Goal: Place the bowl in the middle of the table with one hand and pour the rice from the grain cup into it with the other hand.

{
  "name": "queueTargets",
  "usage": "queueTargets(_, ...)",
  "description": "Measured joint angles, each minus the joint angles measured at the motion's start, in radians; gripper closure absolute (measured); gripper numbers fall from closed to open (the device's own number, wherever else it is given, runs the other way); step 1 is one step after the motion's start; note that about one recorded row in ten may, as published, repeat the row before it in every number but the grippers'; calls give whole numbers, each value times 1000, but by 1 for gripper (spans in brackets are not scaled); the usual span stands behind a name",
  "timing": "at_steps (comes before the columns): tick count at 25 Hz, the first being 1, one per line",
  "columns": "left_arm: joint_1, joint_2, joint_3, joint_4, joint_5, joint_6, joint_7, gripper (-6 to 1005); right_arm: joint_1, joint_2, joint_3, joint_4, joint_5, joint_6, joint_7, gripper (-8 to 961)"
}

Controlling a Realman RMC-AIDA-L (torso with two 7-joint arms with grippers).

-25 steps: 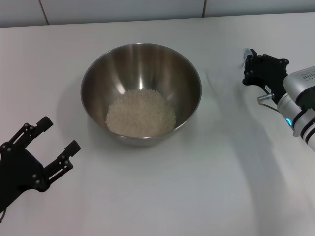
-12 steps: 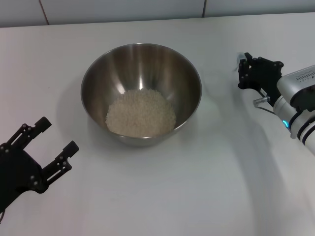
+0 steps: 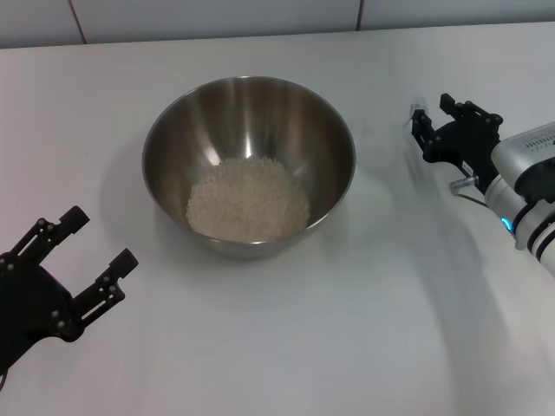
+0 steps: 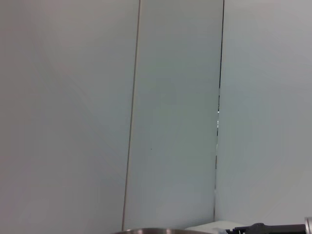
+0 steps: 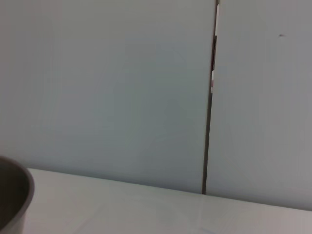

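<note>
White bench [image 3: 286,347] fills the head view, pale wall panels behind it. At the near left edge the left claw [image 3: 94,259] hovers with fingers spread apart, holding nothing. To the right of the bowl [image 3: 249,165], the right claw [image 3: 435,121] hangs over the bench; its fingers are slightly apart. Rice [image 3: 248,200] lies heaped inside the bowl at mid-bench.

Behind the far edge of the tabletop, a pale wall [image 3: 217,17] of flat panels rises. Dark vertical seams [image 4: 219,97] split the panels, one seam [image 5: 210,97] running straight down to the far edge, and a lighter joint [image 4: 131,112] stands beside them.
</note>
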Motion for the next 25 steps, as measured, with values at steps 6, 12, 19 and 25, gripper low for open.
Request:
queueTargets(6, 0, 2, 0, 2, 0, 6, -4, 191, -19, -2, -22, 1, -1, -26, 6, 520)
queueTargets(12, 0, 1, 0, 4, 0, 7, -5, 191, -53, -4, -47, 1, -1, -87, 7, 428)
queueTargets(19, 0, 1, 0, 2, 1, 4, 2, 191, -119, -6, -69, -1, -2, -197, 12, 381)
queueTargets(25, 0, 0, 0, 2, 4, -1, 3, 191, -155, -9, -91, -76, -3, -397, 206, 382)
